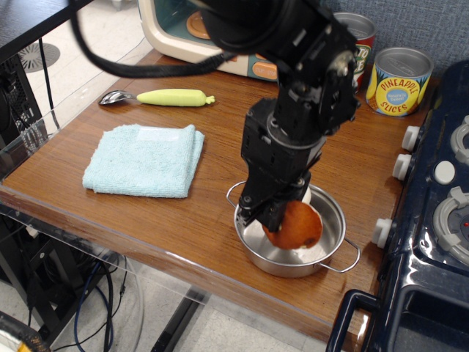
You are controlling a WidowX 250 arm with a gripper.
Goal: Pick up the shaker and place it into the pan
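Note:
The shaker (pixel 295 226) is an orange-brown mushroom-shaped toy with a white stem, lying tilted with its cap toward me. It is inside the pan (pixel 333 217), a shallow shiny steel pot with two wire loop handles at the table's front right. My gripper (pixel 282 213) is black, reaches down over the pan and is shut on the shaker. The arm hides most of the stem and the pan's left inside. I cannot tell whether the shaker touches the pan's bottom.
A light blue folded cloth (pixel 145 160) lies at the left. A spoon with a yellow-green handle (pixel 176 97) lies behind it. A toy microwave (pixel 172 29), a tomato sauce can (pixel 360 40) and a pineapple slices can (pixel 398 81) stand at the back. A dark blue toy stove (pixel 432 220) borders the right.

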